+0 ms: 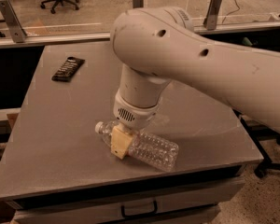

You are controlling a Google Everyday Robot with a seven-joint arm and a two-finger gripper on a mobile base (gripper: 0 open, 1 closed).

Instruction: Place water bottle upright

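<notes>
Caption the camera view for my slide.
The arm's claw sits at the neck end of the water bottle, which lies on its side on the grey table.

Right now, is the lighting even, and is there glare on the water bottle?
Camera view: dim, warm, even light; the arm throws a soft shadow on the table; the water bottle, lying under the gripper at its neck, shows small highlights on its ribs, no strong glare.
</notes>
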